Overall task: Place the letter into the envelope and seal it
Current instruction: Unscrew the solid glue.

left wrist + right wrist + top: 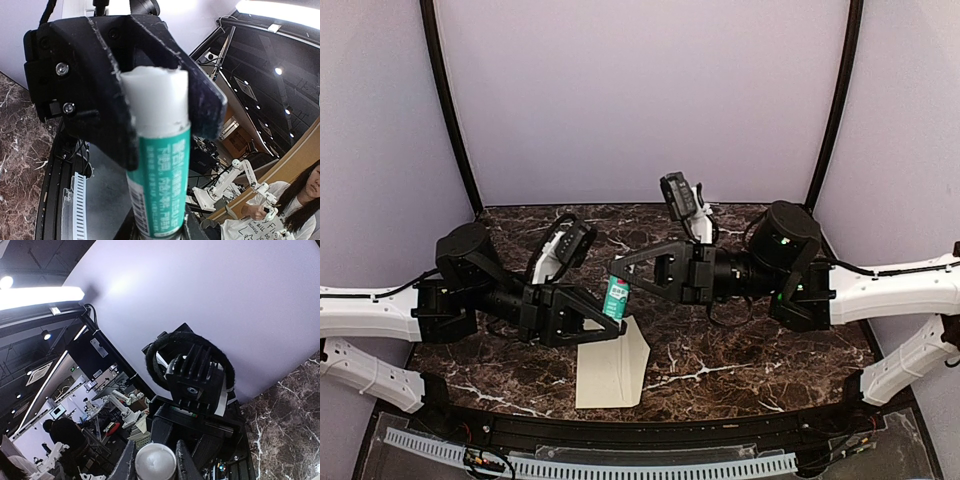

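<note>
Left claw (pixel 614 324), right claw (pixel 619 268) grip glue stick (pixel 617 295) ends — arms level above envelope (pixel 610 380).

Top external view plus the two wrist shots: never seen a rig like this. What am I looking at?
These are two robot arms bolted at the near edge of a marble-pattern table. Each arm ends in a two-finger gripper. The wide picture comes from a fixed camera above and behind the arms. The other two come from a camera on each wrist, looking out along that arm's own fingers. A cream envelope lies on the table. Above it, the left gripper holds a teal-and-white glue stick by its lower end. The right gripper is clamped around the stick's white cap.
</note>
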You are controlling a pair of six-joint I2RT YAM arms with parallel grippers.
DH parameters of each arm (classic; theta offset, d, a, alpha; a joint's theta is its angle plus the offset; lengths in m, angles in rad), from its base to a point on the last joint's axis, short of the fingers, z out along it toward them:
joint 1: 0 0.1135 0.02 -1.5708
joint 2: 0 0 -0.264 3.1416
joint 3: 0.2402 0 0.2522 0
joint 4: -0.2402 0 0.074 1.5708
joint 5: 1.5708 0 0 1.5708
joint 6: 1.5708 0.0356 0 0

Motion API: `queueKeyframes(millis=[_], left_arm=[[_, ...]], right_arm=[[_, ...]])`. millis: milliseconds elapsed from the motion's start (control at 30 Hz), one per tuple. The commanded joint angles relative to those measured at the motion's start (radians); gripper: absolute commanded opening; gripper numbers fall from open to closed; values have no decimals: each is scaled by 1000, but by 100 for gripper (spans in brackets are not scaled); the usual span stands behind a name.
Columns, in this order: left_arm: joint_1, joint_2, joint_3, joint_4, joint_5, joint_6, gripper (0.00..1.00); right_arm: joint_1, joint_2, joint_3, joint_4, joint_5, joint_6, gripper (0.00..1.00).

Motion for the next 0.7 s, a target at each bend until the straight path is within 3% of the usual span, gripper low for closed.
queueKeyframes(millis=[0, 200, 367, 667], left_arm=[[5, -13, 5, 31, -23, 12, 0], [5, -40, 9, -81, -135, 64, 0], [5, -64, 28, -318, -329, 156, 0], [6, -2, 88, -604, -629, 182, 0]], right_arm=[[9, -4, 28, 39, -16, -3, 9], [14, -9, 41, -52, 53, -29, 0], [19, 13, 105, -308, 210, -71, 0], [52, 174, 317, -712, 460, -70, 0]])
